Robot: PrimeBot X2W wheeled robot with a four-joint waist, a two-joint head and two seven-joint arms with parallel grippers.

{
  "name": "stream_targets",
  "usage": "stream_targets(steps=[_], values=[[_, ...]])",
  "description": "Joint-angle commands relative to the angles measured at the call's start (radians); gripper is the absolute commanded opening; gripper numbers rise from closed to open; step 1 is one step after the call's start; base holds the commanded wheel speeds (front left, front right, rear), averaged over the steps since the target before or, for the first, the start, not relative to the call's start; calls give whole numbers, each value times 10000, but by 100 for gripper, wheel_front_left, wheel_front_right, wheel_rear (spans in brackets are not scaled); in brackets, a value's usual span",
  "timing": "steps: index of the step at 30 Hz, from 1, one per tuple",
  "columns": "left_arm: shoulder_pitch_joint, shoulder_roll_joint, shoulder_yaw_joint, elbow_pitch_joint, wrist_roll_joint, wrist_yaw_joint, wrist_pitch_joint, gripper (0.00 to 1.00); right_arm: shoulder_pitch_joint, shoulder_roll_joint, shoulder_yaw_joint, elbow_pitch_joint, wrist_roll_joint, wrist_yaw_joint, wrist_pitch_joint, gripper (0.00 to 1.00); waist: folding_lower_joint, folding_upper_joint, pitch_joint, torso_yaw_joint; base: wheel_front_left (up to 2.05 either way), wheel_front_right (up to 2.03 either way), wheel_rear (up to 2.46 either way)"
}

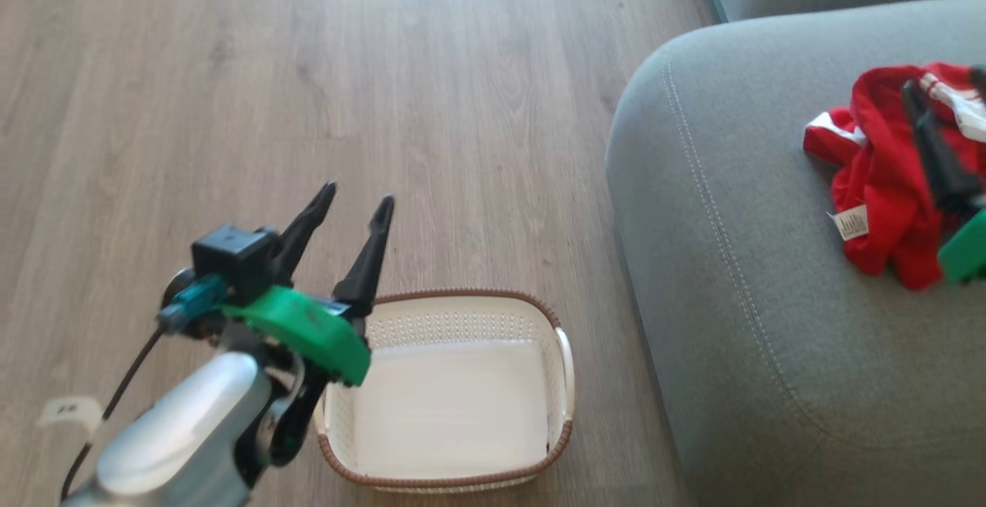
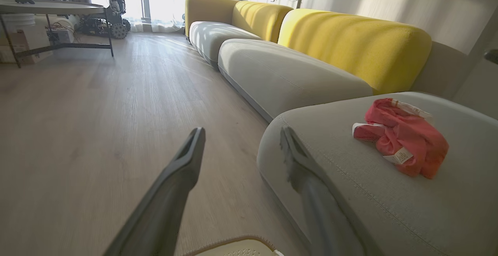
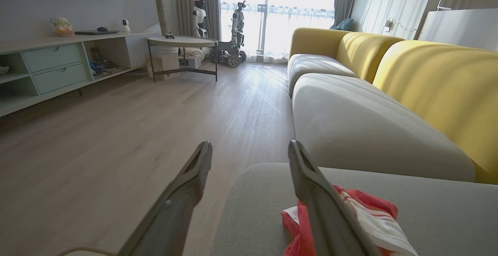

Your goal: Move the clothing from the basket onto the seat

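Red fabric with white trim: one bunched heap of clothing. The garment count inside it can't be resolved; one white label shows. The heap lies on the grey seat, well apart from the basket.

Baskets: one, on the wood floor beside the seat's rounded edge, white bottom plainly showing.

Grippers: two, both with fingers spread, grasping nothing.
- Left gripper is above the basket's left end; its arm hides that end in the head view.
- Right gripper is over the heap, with one dark finger crossing the red cloth; contact can't be resolved.

Beyond: two more grey cushions and yellow backrests.
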Motion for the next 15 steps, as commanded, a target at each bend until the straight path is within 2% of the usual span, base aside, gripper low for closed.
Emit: stream_targets(steps=[1, 5, 10, 15], values=[[-303, 425, 593, -323, -87, 60, -114, 100, 96, -61, -160, -449, -160, 71, -202, 100, 0, -1, -131, 110, 0, 0, 0], [359, 596, 1150, -525, -96, 352, -124, 100, 1123, 841, -696, -1150, -773, 71, -460, 100, 0, -1, -274, 165, 0, 0, 0], [1474, 385, 2326, -1049, 346, 708, -127, 100, 2177, 1916, -1171, -1921, -1448, 71, -705, 100, 0, -1, -298, 191, 0, 0, 0], [2662, 90, 3508, -1353, 817, 690, -128, 100, 2995, 2841, -1421, -2405, -1940, 71, -1091, 100, 0, -1, -294, 193, 0, 0, 0]])
